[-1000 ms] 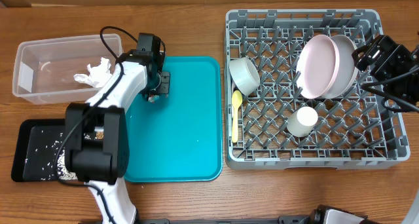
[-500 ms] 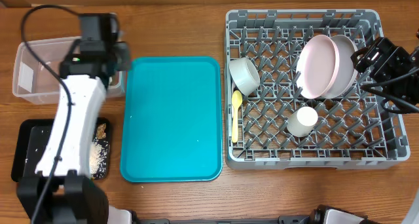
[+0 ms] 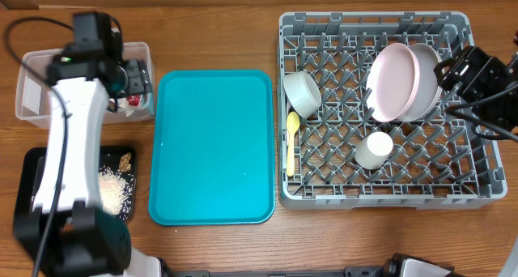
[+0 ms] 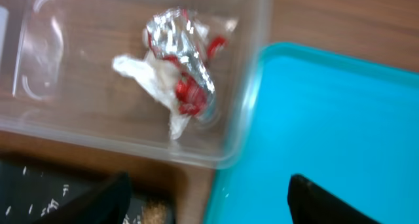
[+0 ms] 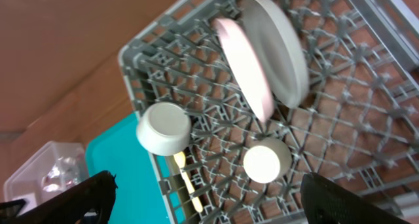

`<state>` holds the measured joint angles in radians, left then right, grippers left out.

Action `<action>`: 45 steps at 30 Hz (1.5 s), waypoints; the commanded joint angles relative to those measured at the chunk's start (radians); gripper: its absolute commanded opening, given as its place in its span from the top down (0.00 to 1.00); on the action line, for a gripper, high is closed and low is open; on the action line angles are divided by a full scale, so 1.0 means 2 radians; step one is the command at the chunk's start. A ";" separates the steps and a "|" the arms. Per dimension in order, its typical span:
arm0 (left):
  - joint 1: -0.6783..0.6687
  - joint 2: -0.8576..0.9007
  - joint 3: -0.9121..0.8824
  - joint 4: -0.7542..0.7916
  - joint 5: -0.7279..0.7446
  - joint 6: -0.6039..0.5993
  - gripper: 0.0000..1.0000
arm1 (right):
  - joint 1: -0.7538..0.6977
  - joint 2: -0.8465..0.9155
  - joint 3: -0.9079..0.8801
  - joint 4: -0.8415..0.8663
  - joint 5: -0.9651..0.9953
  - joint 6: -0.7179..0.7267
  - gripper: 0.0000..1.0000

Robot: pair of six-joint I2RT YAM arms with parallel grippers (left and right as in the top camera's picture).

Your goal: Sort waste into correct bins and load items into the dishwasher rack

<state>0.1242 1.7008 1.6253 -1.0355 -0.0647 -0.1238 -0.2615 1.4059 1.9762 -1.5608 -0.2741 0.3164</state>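
My left gripper [image 3: 136, 81] [image 4: 209, 207] hangs open and empty over the right end of the clear tub [image 3: 36, 99] [image 4: 242, 119]. Inside the tub, the red-and-silver wrapper [image 4: 186, 60] lies against the crumpled white napkin [image 4: 147, 73]. The black tray [image 3: 32, 192] holds rice grains [image 3: 113, 192] and a brown lump [image 3: 125, 159]. The grey rack [image 3: 372, 198] [image 5: 134, 80] carries two plates [image 3: 392, 81] [image 5: 252, 67], a bowl [image 3: 302, 92] [image 5: 163, 128], a cup [image 3: 375, 150] [image 5: 265, 164] and a yellow spoon [image 3: 291, 139] [image 5: 186, 178]. My right gripper [image 3: 465, 70] [image 5: 209, 204] is open, above the rack's right side.
A flat teal tray [image 3: 214, 147] [image 4: 327, 119] lies between the tub and the rack with nothing on it. My left arm's white links stretch over the black tray and the tub's front edge. Bare wooden table shows along the front and back.
My left gripper swung from the teal tray to the clear tub and opened. The wrapper now lies in the tub beside the napkin. The right arm has stayed put.
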 commanded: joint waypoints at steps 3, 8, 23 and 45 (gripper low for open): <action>-0.004 -0.142 0.109 -0.128 0.092 -0.008 0.28 | -0.001 -0.059 0.003 0.011 -0.103 -0.090 0.06; -0.004 -0.258 0.113 -0.179 0.084 -0.020 0.24 | -0.001 -0.105 0.003 0.009 -0.155 -0.121 0.00; -0.004 -0.390 0.112 -0.214 0.056 -0.020 0.00 | -0.001 -0.130 0.003 -0.011 -0.160 -0.121 0.00; -0.004 -0.390 0.112 -0.241 0.056 -0.020 0.00 | 0.036 -0.145 -0.037 0.090 -0.220 -0.337 0.00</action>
<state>0.1242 0.9234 1.8446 -1.5196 0.0586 -0.1581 -0.2520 1.1549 1.9682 -1.5143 -0.6083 -0.1493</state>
